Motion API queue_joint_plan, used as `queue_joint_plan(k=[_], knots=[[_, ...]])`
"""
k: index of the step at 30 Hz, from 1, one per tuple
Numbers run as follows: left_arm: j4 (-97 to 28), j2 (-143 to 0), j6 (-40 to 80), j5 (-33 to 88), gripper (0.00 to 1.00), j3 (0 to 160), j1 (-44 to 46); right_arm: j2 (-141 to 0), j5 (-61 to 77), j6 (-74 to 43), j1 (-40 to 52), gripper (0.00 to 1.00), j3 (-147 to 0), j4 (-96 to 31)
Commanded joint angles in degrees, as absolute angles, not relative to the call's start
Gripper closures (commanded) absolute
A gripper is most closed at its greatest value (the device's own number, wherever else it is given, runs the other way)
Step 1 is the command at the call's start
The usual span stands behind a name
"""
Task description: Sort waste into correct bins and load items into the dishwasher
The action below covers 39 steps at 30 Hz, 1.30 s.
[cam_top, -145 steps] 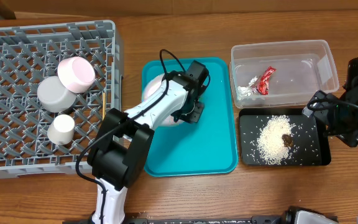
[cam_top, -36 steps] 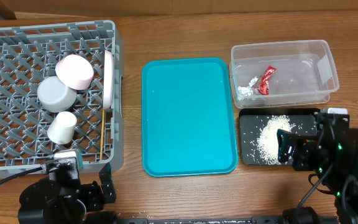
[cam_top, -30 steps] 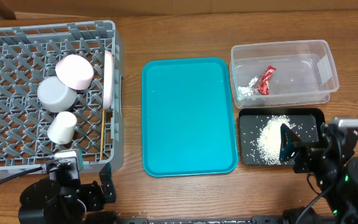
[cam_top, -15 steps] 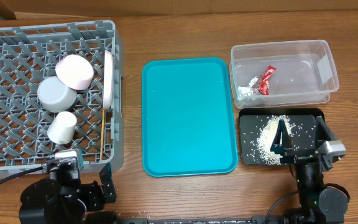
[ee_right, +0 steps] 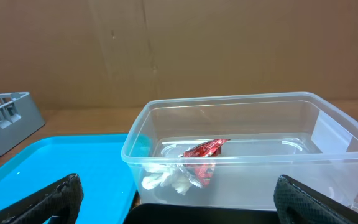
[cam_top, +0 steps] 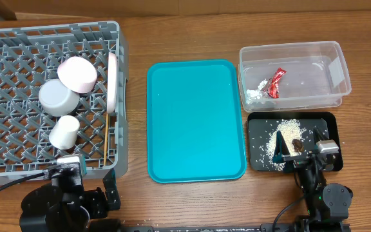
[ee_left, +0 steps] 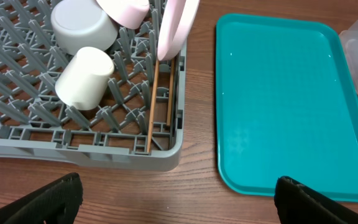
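The grey dishwasher rack at the left holds a small plate, a bowl, a cup, a large plate standing on edge and chopsticks. The red-and-silver wrapper lies in the clear tub. Rice and a brown lump lie in the black tray. My right gripper sits open at the black tray's near edge, facing the tub. My left gripper is open over bare wood in front of the rack, holding nothing.
The teal serving tray lies bare between the rack and the bins. Both arm bases sit at the table's near edge. In the left wrist view the chopsticks lie in the rack's near right corner under the standing plate.
The left arm has left the teal tray, and the large plate now stands in the rack. Over the last second the right arm drew back and lowered at the black tray's near edge.
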State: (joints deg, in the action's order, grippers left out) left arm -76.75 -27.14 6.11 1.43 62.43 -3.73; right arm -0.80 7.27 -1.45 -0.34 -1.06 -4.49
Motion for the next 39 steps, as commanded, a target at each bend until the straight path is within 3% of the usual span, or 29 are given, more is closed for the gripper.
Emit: queue_joint_plan(k=[1,19,24,32,35,39], knots=[[-76.7,-26.7,7.1,1.1,0.00,62.4,-3.4,-0.2,7.6,-1.0,-0.5,0.00,-0.5,-4.2],[-75.3,-26.6,7.1,1.1,0.00,61.4,-3.4,-0.2,7.6,-1.1,-0.5,0.00,-0.5,-4.2],[-59.1,-19.7,7.1,3.4,0.00,46.6,-1.0,-0.2,7.6,-1.0,-0.5,0.00,-0.5,-4.2],[-18.8,-1.9,9.5,7.2,0.00,12.1,0.9,-0.2,7.6,-1.0,-0.5,0.00,-0.5,-4.2],[-6.2,-0.2,7.3,5.8,0.00,5.6,0.9,-0.2,7.6,-1.0,-0.5,0.00,-0.5,-4.2],[1.4,-0.2,3.8,2.6,0.00,1.9,0.9,-0.2,7.6,-1.0,-0.5,0.00,-0.5,-4.2]])
